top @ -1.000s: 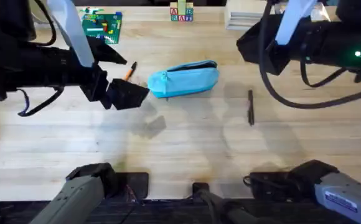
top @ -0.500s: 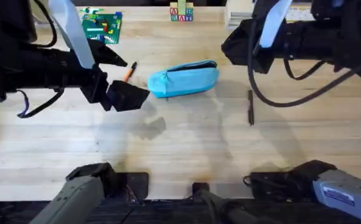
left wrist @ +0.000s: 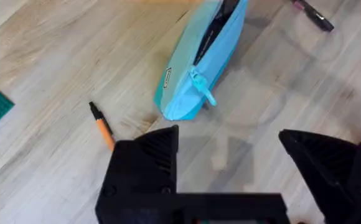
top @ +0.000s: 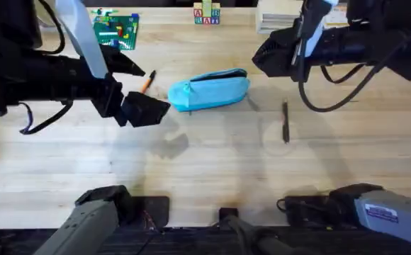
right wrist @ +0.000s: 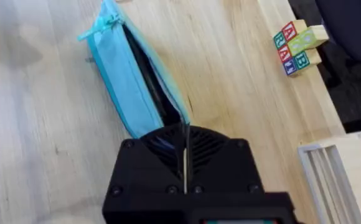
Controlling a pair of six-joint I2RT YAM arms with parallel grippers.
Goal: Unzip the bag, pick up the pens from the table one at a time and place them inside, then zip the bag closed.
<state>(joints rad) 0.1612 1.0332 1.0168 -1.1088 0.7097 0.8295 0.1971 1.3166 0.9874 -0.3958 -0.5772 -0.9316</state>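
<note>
The light blue bag (top: pixel 210 90) lies at the table's middle back, its zipper open along the top as a dark slit (right wrist: pixel 149 81), with the pull tab (left wrist: pixel 203 91) at its left end. Left of the bag lies an orange-ended pen (top: pixel 147 81), also seen in the left wrist view (left wrist: pixel 103 129). A black pen (top: pixel 285 122) rests on the table to the right of the bag. My left gripper (left wrist: pixel 230 155) hovers open just left of the bag's end (top: pixel 147 110). My right gripper (right wrist: pixel 185 158) is shut, empty, above the bag's right end (top: pixel 263 55).
A green brick baseplate (top: pixel 115 30) sits at the back left. Alphabet blocks (top: pixel 207 14) stand at the back middle, and a pale wooden tray (top: pixel 276 18) lies at the back right. Bare tabletop (top: pixel 205 170) stretches along the front.
My right arm has swung left toward the bag's right end. The left arm, the bag and both pens have stayed put.
</note>
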